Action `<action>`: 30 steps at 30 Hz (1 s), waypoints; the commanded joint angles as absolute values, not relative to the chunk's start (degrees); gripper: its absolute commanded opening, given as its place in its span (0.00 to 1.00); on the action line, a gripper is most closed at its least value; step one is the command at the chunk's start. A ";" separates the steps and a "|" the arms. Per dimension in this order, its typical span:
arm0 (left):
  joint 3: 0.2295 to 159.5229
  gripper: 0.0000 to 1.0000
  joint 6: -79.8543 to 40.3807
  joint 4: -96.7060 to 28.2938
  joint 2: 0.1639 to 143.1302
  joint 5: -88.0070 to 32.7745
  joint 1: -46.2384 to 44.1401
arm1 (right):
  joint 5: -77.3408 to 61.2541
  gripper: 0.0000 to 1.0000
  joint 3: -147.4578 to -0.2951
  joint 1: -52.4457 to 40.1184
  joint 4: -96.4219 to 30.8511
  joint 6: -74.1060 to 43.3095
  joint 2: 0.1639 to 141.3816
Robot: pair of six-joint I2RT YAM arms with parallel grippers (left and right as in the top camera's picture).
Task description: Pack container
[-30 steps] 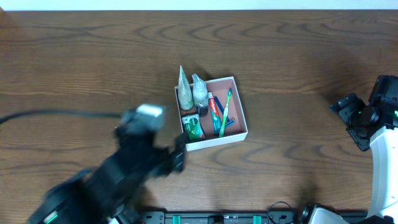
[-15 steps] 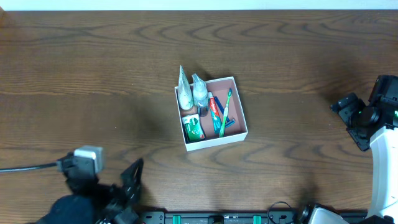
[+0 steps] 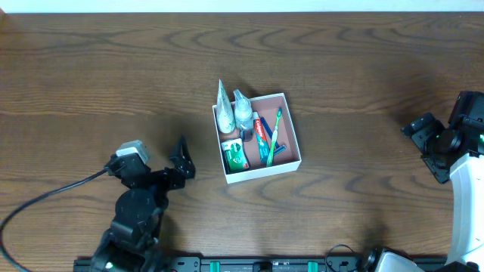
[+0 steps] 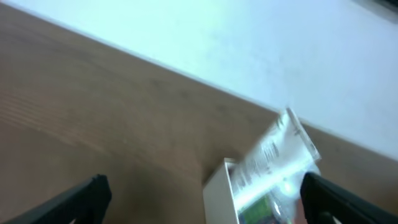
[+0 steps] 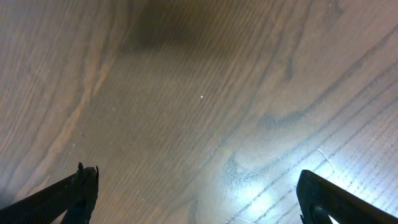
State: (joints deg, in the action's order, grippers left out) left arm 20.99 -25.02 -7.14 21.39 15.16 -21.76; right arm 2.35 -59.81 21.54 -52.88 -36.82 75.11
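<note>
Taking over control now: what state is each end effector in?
Left end effector: open, holding nothing.
Right end effector: open, holding nothing.

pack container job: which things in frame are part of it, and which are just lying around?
Part of the job:
- shallow square white cardboard container
- inside it: white squeeze tube, small clear bottle, red-and-white toothpaste tube, green toothbrush, green packet

Not part of it:
- black cable trailing from the left arm
- brown wooden table

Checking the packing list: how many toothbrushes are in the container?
1: a green toothbrush in the container's right half, beside the red toothpaste. Something blue under it is unclear.
</note>
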 commanded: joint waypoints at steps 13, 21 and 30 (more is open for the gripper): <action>0.23 0.98 -17.56 9.63 9.89 -2.68 -4.58 | 2.74 0.99 -60.27 21.78 -52.95 -36.14 75.18; 0.23 0.98 -14.46 -3.92 5.78 -2.44 -3.18 | 2.74 0.99 -60.27 21.78 -52.95 -36.14 75.18; 0.23 0.98 -14.66 -3.84 1.87 -3.01 -3.18 | 2.74 0.99 -60.27 21.78 -52.95 -36.14 75.18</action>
State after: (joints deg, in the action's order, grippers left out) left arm 0.82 -16.01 -1.26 2.98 -2.83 -3.46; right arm 2.33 -59.81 21.54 -52.88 -36.82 75.13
